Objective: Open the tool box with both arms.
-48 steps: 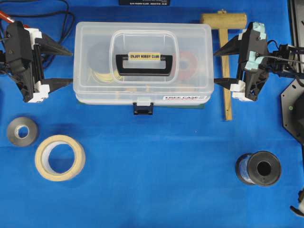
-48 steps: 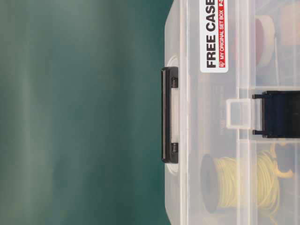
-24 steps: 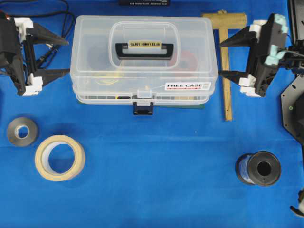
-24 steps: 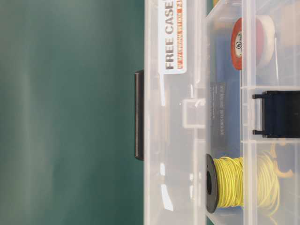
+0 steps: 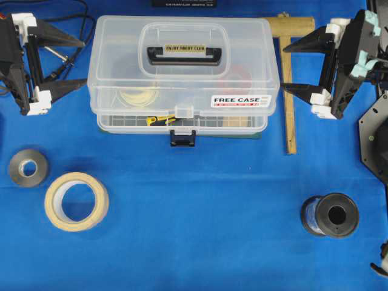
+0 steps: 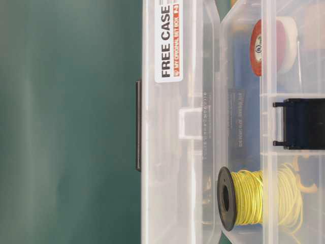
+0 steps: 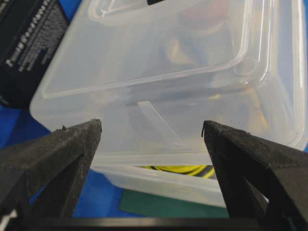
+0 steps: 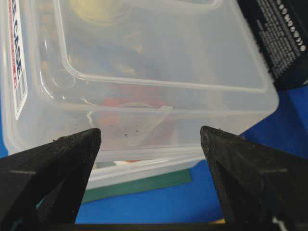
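Overhead: the tool box (image 5: 183, 76) sits at the back middle of the surface, lid (image 5: 183, 60) lifted off its base. The left gripper (image 5: 77, 63) and right gripper (image 5: 290, 66) flank its ends, jaws wide, holding nothing. Table-level: the gap shows a yellow spool (image 6: 244, 197). Both wrist views: the lid's end lies beyond 2 spread fingers, contact unclear.
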